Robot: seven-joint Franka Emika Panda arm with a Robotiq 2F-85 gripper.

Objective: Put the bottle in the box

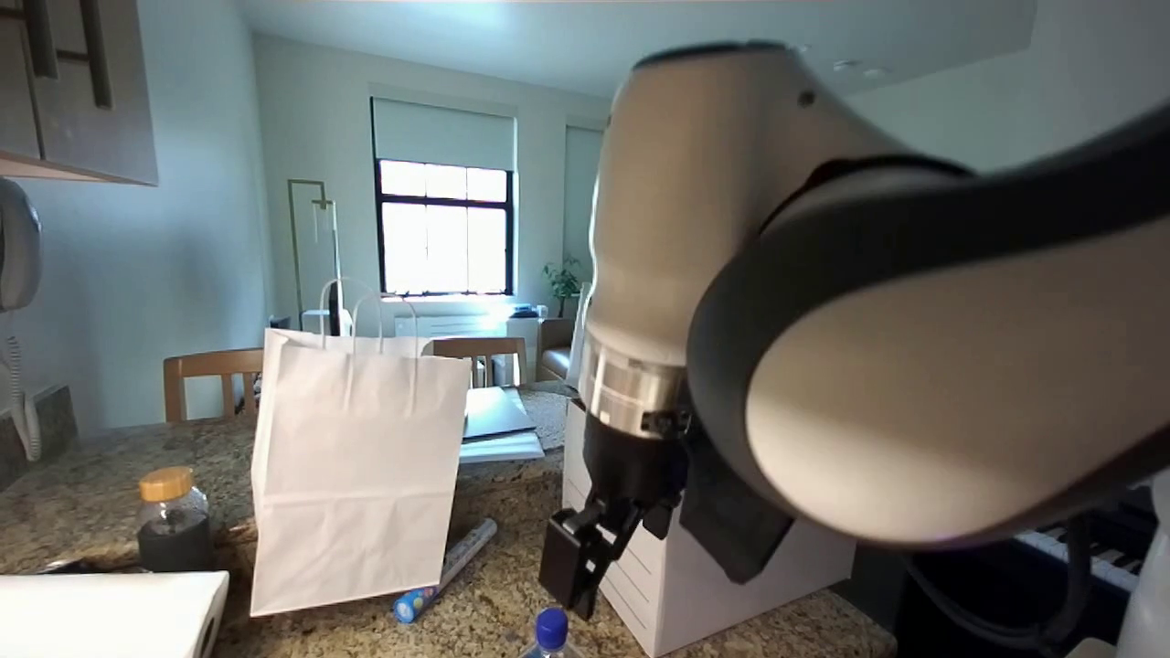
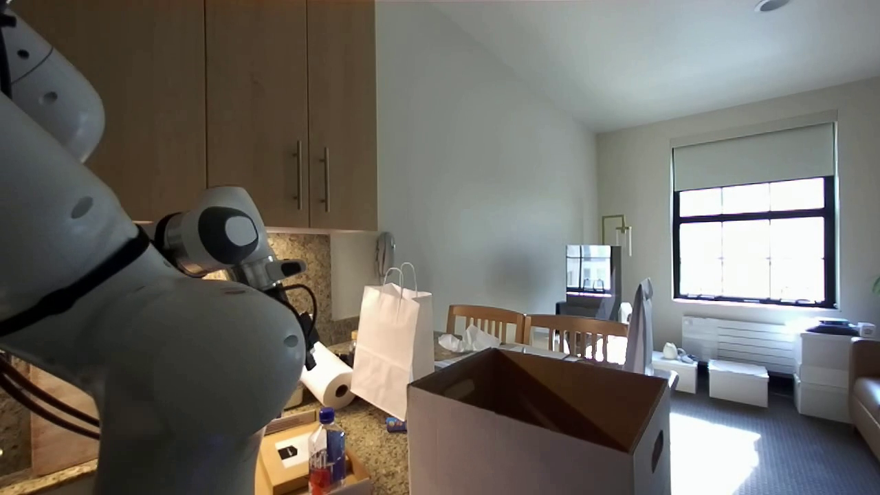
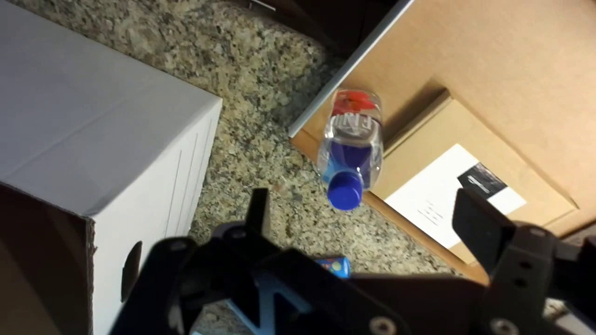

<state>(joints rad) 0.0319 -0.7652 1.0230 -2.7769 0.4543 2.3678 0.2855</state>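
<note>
The clear bottle with a blue cap stands upright in the wrist view [image 3: 351,139], seemingly inside the corner of a low open carton. It also shows in an exterior view [image 2: 326,454], and mostly its cap shows in an exterior view [image 1: 551,629]. The large white box with a brown inside stands beside it, open at the top [image 2: 522,447]. Its white wall shows in an exterior view [image 1: 740,603] and at the left of the wrist view [image 3: 153,153]. My gripper [image 3: 359,200] is open and empty above the bottle, its fingers apart and still clear of the cap.
The low carton [image 3: 549,56] holds a flat brown package [image 3: 433,135]. A white paper bag [image 1: 356,484], an amber-lidded jar [image 1: 174,525] and a blue-tipped tube [image 1: 448,571] stand or lie on the granite counter. A paper towel roll [image 2: 330,381] lies by the bag.
</note>
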